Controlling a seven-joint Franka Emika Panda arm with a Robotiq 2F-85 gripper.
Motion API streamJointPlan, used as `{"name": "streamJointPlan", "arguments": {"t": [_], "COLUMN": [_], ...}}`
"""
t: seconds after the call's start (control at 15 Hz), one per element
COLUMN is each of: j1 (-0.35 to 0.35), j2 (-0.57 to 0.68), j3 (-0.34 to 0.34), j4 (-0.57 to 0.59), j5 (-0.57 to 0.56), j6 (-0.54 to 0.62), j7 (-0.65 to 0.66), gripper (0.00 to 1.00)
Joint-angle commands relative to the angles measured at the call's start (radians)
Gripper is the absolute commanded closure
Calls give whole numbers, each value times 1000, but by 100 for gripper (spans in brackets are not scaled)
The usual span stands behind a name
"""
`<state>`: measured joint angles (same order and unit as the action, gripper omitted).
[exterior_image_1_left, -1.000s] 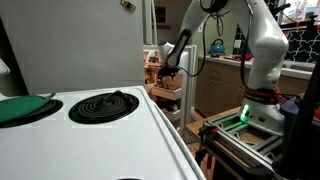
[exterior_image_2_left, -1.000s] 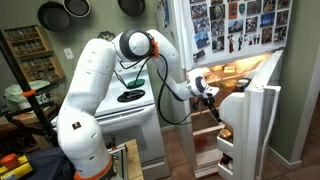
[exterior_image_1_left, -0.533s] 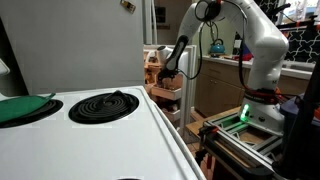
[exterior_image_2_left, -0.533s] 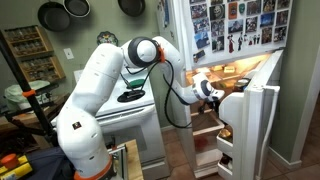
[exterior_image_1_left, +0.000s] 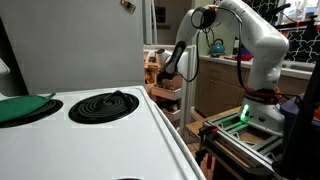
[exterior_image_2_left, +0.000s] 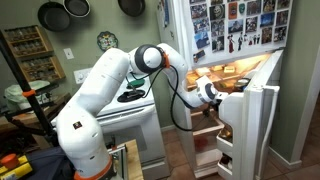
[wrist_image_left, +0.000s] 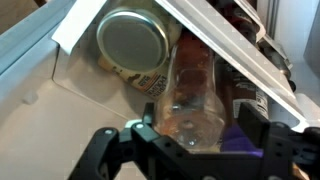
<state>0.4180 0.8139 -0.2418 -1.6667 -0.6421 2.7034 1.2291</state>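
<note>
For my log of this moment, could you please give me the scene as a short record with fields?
Gripper: gripper open, at the fridge door shelf
Between jaws: clear bottle, contact unclear
Beside it: metal-lidded jar, lid facing the wrist camera
Above both: white shelf rail
Nearby: stove with coil burner

The refrigerator (exterior_image_2_left: 262, 110) is white, and its front carries a patchwork of many-coloured photographs (exterior_image_2_left: 240, 22). Inside the refrigerator, the wrist view shows a jar (wrist_image_left: 135, 50) with a dull silver-grey lid and a tan label. It also shows a clear bottle (wrist_image_left: 195, 90) tinted reddish brown, a white rail (wrist_image_left: 240, 55) and the black gripper (wrist_image_left: 195, 125). Beside the refrigerator are the white arm (exterior_image_2_left: 100, 85) and a white stove (exterior_image_1_left: 100, 140) with a black spiral burner (exterior_image_1_left: 103, 104) and a green item (exterior_image_1_left: 22, 107).
</note>
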Motion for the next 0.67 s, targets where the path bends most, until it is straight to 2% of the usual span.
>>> {"name": "streamJointPlan", "arguments": {"t": [0.0,0.13,0.6], "j1": [20,23,55], "j2": [51,58,7], "j3": [-34,-40,-75], "j4": [44,52,27], "j5": [5,5,-5], "j6": [29,29,24], "j7": [33,38,88], "gripper": [46,62,63]}}
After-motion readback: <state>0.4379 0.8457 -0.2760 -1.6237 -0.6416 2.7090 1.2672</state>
